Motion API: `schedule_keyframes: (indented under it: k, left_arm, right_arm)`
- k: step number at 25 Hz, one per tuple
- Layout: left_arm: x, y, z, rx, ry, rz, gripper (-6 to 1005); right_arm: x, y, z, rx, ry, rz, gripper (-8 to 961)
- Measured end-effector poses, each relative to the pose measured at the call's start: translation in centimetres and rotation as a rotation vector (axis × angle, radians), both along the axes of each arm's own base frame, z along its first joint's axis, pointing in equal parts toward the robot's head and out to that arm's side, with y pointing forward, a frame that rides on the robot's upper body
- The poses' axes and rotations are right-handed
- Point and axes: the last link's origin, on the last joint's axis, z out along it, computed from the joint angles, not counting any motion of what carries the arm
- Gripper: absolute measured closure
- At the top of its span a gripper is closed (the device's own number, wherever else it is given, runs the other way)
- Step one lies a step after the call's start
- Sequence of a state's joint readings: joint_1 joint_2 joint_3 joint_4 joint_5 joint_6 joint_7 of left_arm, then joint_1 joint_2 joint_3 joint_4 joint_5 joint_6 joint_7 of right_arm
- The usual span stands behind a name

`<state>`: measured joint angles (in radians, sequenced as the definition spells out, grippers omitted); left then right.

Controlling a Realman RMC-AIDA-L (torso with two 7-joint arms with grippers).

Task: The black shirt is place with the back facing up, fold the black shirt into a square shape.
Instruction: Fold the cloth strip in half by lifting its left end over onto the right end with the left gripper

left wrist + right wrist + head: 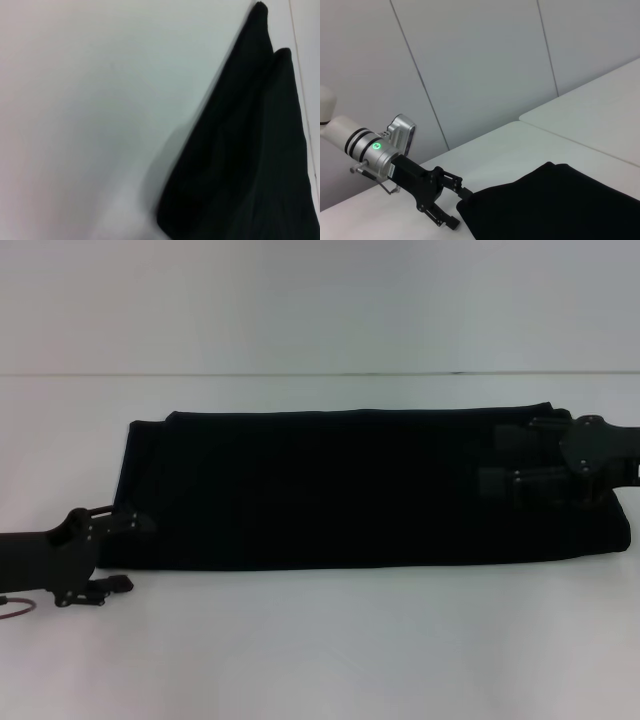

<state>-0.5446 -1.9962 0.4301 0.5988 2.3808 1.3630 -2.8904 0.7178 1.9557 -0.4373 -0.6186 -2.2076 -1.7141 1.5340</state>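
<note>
The black shirt point(350, 490) lay folded into a long band across the white tabletop point(320, 650). The left claw point(118, 555) stood spread at its near-left corner; the right claw point(500, 460), also spread, hovered over its right end.

Head high; wrists low, shirt-sharing

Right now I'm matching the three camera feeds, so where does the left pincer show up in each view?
Head view: the left pincer sits at the lower left, at the black shirt's near left corner, fingers spread.
Left wrist view: not in it; only the shirt corner and white table.
Right wrist view: lower left, at the shirt's corner.
Shared landmark: that shirt corner.
</note>
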Motion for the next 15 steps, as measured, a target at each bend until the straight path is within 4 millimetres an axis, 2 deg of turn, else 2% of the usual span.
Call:
schedule_keyframes:
  k: [15]
  left_arm:
    - [-0.53,0.78,0.34,0.046,0.039,0.018,120]
  right_arm:
    - [-0.2,0.09,0.17,0.013,0.018,0.003,23]
